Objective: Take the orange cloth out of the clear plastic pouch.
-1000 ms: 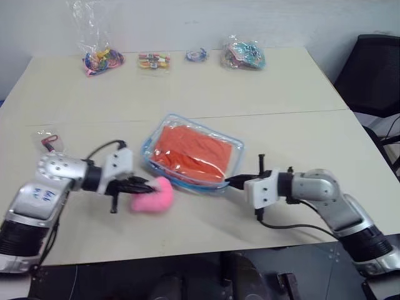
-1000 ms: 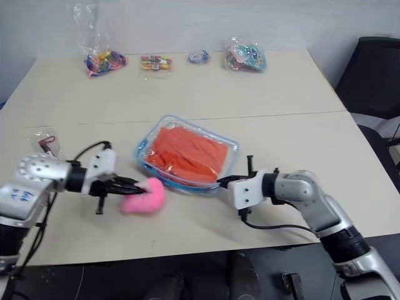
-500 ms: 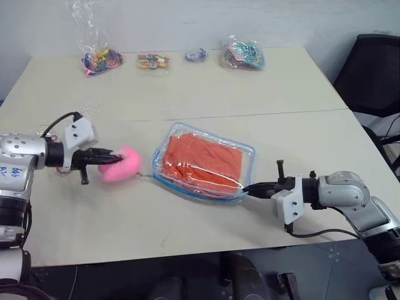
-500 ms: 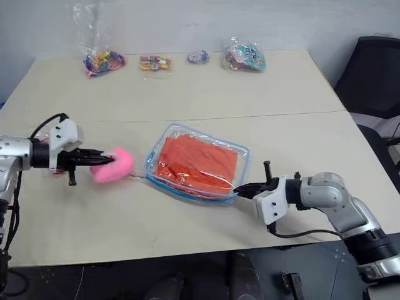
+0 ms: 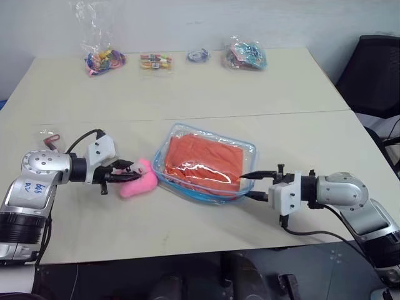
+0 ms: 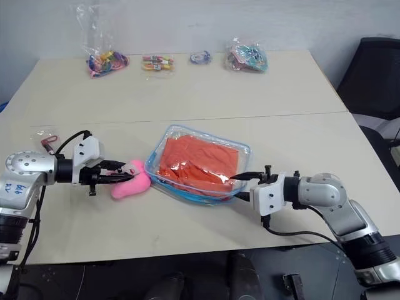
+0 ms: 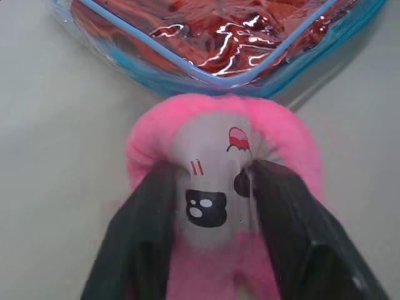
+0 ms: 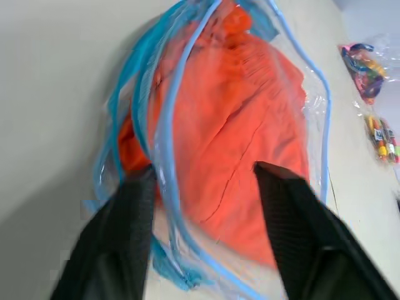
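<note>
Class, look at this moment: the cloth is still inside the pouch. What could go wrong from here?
1. The right claw stands open astride the clear plastic pouch edge; closing could pinch plastic and orange cloth together.
2. The pink plush sits between the left claw fingers, against the pouch, so that arm may not be free to steady it.

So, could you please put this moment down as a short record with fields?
task state: orange cloth lies inside the clear plastic pouch
pouch place: middle of the table, between the two grippers
left gripper: open, fingers either side of the pink plush toy, which touches the pouch's edge
right gripper: open, fingers astride the pouch's blue-edged rim
far edge of table: small bags of colourful trinkets
off to the right: black chair
</note>
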Controlling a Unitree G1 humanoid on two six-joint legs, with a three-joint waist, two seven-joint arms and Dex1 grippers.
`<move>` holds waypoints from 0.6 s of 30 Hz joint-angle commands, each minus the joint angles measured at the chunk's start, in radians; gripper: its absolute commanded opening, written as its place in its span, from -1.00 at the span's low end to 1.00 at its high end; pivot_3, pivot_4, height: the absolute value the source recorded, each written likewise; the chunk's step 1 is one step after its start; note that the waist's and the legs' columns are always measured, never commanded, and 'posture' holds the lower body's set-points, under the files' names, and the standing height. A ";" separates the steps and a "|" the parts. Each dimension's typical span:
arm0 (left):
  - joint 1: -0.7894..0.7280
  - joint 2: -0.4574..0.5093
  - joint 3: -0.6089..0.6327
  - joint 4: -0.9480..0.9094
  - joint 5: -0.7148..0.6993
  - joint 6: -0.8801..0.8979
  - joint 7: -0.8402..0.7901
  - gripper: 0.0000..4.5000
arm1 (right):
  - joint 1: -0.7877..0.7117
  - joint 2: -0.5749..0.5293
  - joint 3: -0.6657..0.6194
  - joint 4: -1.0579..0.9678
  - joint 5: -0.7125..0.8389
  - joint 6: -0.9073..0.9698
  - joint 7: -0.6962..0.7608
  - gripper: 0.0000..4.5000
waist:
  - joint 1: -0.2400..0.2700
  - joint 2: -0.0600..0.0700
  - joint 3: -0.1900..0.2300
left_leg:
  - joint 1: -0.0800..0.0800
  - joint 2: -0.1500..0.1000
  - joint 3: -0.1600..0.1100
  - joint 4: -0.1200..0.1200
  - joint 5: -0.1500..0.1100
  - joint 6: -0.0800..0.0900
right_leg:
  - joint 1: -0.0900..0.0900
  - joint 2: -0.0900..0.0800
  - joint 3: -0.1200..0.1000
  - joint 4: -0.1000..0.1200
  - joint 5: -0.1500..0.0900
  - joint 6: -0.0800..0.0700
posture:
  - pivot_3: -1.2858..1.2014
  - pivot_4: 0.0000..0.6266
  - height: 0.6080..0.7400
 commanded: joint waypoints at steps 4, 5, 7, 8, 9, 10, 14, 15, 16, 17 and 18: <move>-0.008 0.039 0.067 -0.006 -0.052 0.037 -0.027 0.72 | 0.084 -0.007 -0.143 -0.222 0.157 0.294 -0.051 1.00 | 0.016 0.000 0.000 | 0.000 0.000 0.000 0.000 0.000 0.000 | 0.000 0.000 0.000 0.000 0.000 0.000 | 0.03 -0.52 1.00; -0.025 0.051 0.094 -0.014 -0.100 0.090 -0.048 0.72 | 0.104 -0.014 -0.162 -0.263 0.202 0.351 -0.047 1.00 | 0.016 0.000 0.000 | 0.000 0.000 0.000 0.000 0.000 0.000 | 0.000 0.000 0.000 0.000 0.000 0.000 | 0.03 -0.52 1.00; -0.069 0.064 0.130 -0.015 -0.165 0.189 -0.058 0.72 | 0.134 -0.018 -0.200 -0.328 0.278 0.439 -0.043 1.00 | 0.018 0.000 0.000 | -0.001 -0.001 0.000 0.001 0.000 0.000 | 0.000 0.001 -0.001 0.000 0.000 0.000 | 0.03 -0.52 1.00; -0.093 0.072 0.142 -0.015 -0.198 0.240 -0.068 0.72 | 0.147 -0.016 -0.221 -0.361 0.325 0.492 -0.047 1.00 | 0.018 0.000 0.000 | -0.001 -0.002 0.000 0.001 0.000 0.000 | 0.000 0.001 -0.001 0.000 0.000 0.000 | 0.03 -0.52 1.00; -0.111 0.081 0.148 -0.023 -0.228 0.273 -0.091 0.72 | 0.156 -0.015 -0.240 -0.391 0.371 0.541 -0.052 1.00 | 0.018 0.000 0.000 | -0.001 -0.003 -0.001 0.001 0.000 0.000 | 0.000 0.001 -0.001 0.000 0.000 0.000 | 0.03 -0.52 1.00; -0.132 0.090 0.145 -0.038 -0.252 0.304 -0.115 0.72 | 0.164 -0.013 -0.260 -0.421 0.419 0.592 -0.060 1.00 | 0.017 0.000 0.000 | -0.001 -0.004 -0.001 0.001 0.000 0.000 | 0.000 0.001 -0.001 0.000 0.000 0.000 | 0.03 -0.52 1.00; -0.168 0.101 0.062 -0.144 -0.235 0.287 -0.173 0.72 | 0.183 -0.014 -0.310 -0.518 0.565 0.750 -0.089 1.00 | 0.015 0.000 0.000 | 0.000 -0.005 0.000 0.000 0.000 0.000 | 0.000 0.001 -0.001 0.000 0.000 0.000 | 0.03 -0.52 1.00; -0.170 0.091 0.030 -0.177 -0.207 0.244 -0.182 0.72 | 0.188 -0.016 -0.320 -0.541 0.598 0.783 -0.095 1.00 | 0.016 0.000 0.000 | 0.000 -0.005 0.000 0.000 0.000 0.000 | 0.000 0.001 -0.001 0.000 0.000 0.000 | 0.03 -0.52 1.00; -0.170 0.081 -0.017 -0.205 -0.152 0.177 -0.180 0.72 | 0.195 -0.016 -0.330 -0.564 0.622 0.811 -0.104 1.00 | 0.017 0.000 0.000 | 0.000 -0.005 0.000 0.000 0.000 0.000 | 0.000 0.001 -0.001 0.000 0.000 0.000 | 0.03 -0.52 1.00; -0.169 0.073 -0.061 -0.213 -0.083 0.087 -0.172 0.72 | 0.197 -0.015 -0.335 -0.579 0.632 0.828 -0.114 1.00 | 0.018 0.000 0.000 | 0.000 -0.005 0.000 0.000 0.000 0.000 | 0.000 0.001 -0.001 0.000 0.000 0.000 | 0.03 -0.52 1.00; -0.170 0.068 -0.103 -0.205 -0.011 -0.022 -0.168 0.72 | 0.200 -0.013 -0.338 -0.591 0.633 0.843 -0.125 1.00 | 0.017 0.000 0.000 | 0.000 -0.005 0.000 0.000 0.000 0.000 | 0.001 0.001 0.000 0.000 0.000 0.000 | 0.03 -0.52 1.00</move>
